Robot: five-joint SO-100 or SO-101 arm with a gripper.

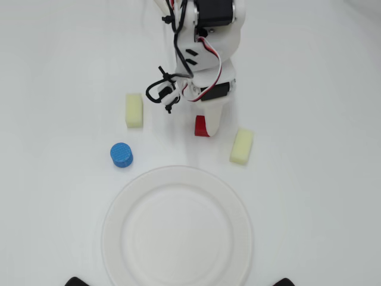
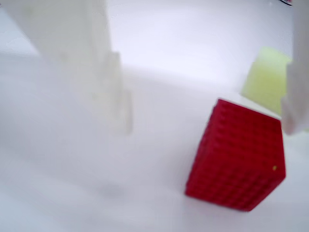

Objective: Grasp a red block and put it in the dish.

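Block status first: no transfer has taken place, and the whole carry remains to be done.

Table (image 1: 53, 71): white and plain, it bears every item. None is stacked on another.

Dish (image 1: 113, 238): it lies at the bottom centre of the overhead view and is empty. It is apart from all the blocks.

Arm (image 1: 205, 42): it reaches down from the top edge of the overhead view and ends directly over the red block.

Tool (image 2: 203, 116): it is spread apart and grips nothing. In the wrist view one white finger (image 2: 111, 92) stands well to the left of the red block, with bare table between them. The other finger (image 2: 294, 96) sits at the right edge, close to the block's upper right corner; contact there cannot be confirmed. The block lies toward the right finger and is not centred in the gap.

Yellow blocks: one (image 1: 134, 110) lies left of the arm and one (image 1: 241, 146) lies to its right in the overhead view. The right one (image 2: 268, 79) appears just behind the red block in the wrist view.

Blue cylinder (image 1: 121, 155): it stands between the left yellow block and the dish, clear of the working path.

Red block (image 1: 202, 126): it rests on the table above the dish rim, partly covered by the tool from above.

Judged progress: the approach is complete. Closing, lifting, moving to the dish and releasing are all outstanding.
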